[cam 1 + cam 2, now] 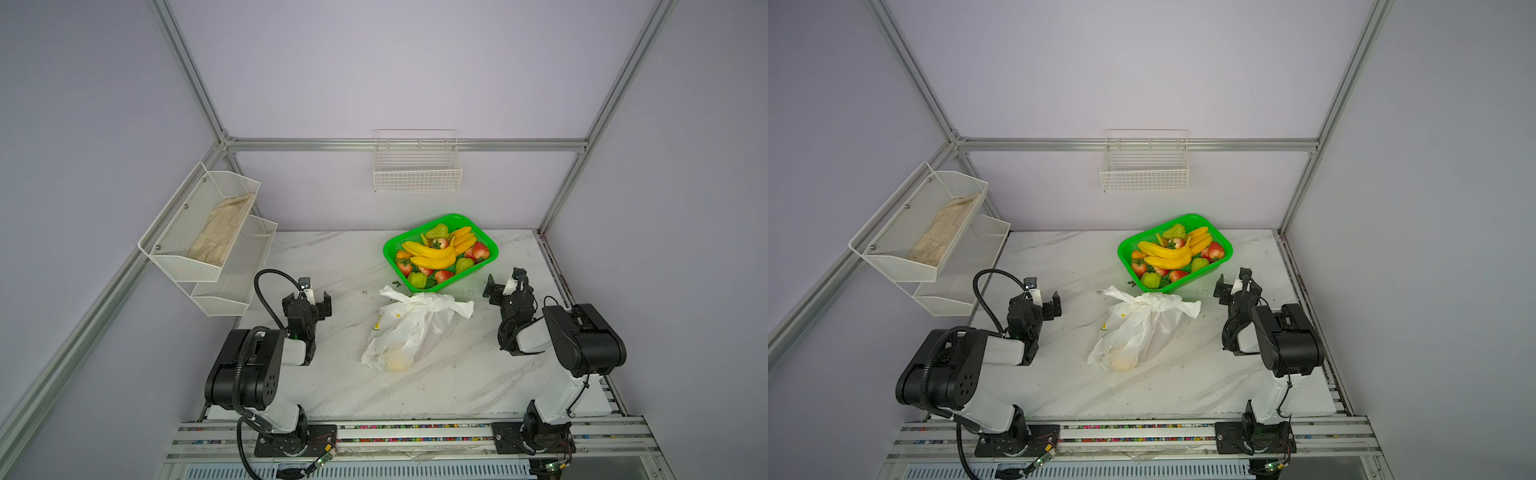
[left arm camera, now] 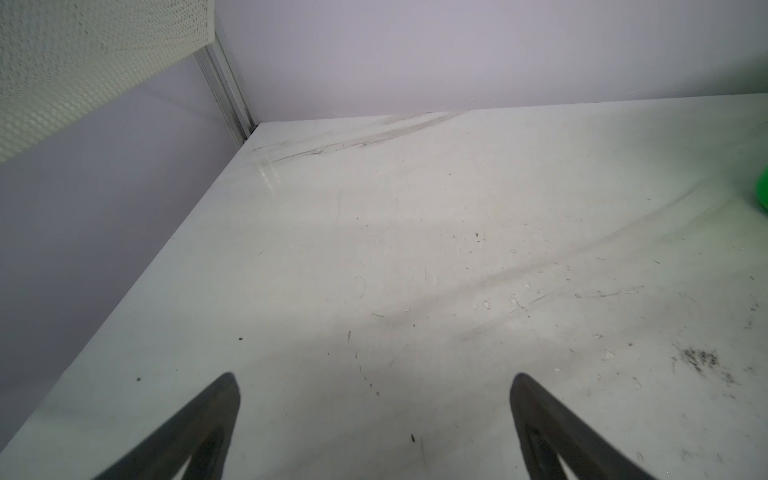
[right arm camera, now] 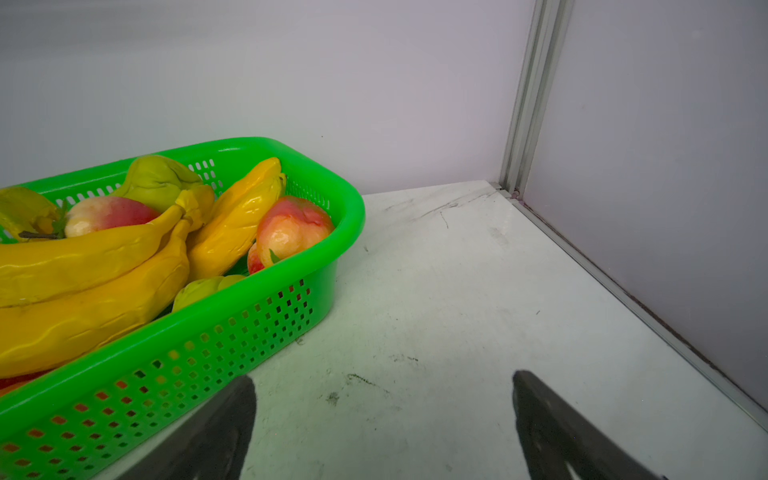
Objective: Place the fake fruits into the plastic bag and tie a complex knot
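The plastic bag (image 1: 409, 332) (image 1: 1140, 332) lies crumpled mid-table, its neck bunched toward the basket. A round yellow-orange fruit (image 1: 397, 362) (image 1: 1122, 362) shows through its near end. The other fake fruits (image 1: 434, 254) (image 1: 1169, 254) (image 3: 104, 266), bananas, red apples and green pears, fill the green basket (image 1: 490, 254) (image 1: 1225, 254) (image 3: 291, 270) behind the bag. My left gripper (image 1: 308, 300) (image 1: 1037, 300) (image 2: 374, 376) hangs open over bare table left of the bag. My right gripper (image 1: 505, 282) (image 1: 1233, 282) (image 3: 382, 376) is open and empty beside the basket's right end.
A white two-tier mesh shelf (image 1: 232, 274) on the left wall holds a beige cloth (image 1: 220, 232). A white wire basket (image 1: 417, 170) hangs on the back wall. Aluminium frame posts (image 3: 528, 99) mark the table's corners. The green basket's edge (image 2: 764, 195) shows in the left wrist view.
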Robot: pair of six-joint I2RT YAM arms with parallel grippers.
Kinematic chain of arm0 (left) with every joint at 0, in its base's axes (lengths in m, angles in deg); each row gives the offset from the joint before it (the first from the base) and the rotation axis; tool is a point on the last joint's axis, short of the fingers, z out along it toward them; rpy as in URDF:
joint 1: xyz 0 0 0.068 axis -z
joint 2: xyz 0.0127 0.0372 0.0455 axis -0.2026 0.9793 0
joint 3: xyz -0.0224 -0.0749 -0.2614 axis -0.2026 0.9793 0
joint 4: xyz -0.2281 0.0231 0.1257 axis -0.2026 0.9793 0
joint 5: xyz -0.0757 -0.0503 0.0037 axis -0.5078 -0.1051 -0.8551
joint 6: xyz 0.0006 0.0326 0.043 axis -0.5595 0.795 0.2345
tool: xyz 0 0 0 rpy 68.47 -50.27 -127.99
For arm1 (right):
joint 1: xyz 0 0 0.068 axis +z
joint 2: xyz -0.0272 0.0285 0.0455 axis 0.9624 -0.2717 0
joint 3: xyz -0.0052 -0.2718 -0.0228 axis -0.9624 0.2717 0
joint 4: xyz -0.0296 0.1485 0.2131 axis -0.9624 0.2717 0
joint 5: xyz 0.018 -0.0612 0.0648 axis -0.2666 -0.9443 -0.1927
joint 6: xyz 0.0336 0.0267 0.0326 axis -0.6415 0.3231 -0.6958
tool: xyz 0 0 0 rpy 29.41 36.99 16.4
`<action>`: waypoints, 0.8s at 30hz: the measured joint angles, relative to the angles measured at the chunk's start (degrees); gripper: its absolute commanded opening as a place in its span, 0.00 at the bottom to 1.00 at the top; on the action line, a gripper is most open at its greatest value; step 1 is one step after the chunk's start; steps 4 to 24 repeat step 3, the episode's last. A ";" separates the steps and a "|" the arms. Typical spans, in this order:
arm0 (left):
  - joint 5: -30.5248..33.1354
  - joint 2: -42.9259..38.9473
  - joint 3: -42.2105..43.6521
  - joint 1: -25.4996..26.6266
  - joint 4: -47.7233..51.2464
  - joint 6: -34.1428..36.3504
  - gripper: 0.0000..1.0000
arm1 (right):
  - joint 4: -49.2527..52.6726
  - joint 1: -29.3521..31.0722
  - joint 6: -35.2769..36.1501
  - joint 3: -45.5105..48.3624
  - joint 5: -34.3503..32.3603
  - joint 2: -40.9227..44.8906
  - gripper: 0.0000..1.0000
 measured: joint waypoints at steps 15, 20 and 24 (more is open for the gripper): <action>-0.07 0.00 0.00 -0.02 0.00 0.00 1.00 | 0.00 0.00 0.37 0.00 1.27 0.00 0.97; -0.07 0.00 0.00 -0.02 0.00 0.00 1.00 | 0.00 0.00 0.37 0.00 1.27 0.00 0.97; -0.07 0.00 0.00 -0.02 0.00 0.00 1.00 | 0.00 0.00 0.37 0.00 1.27 0.00 0.97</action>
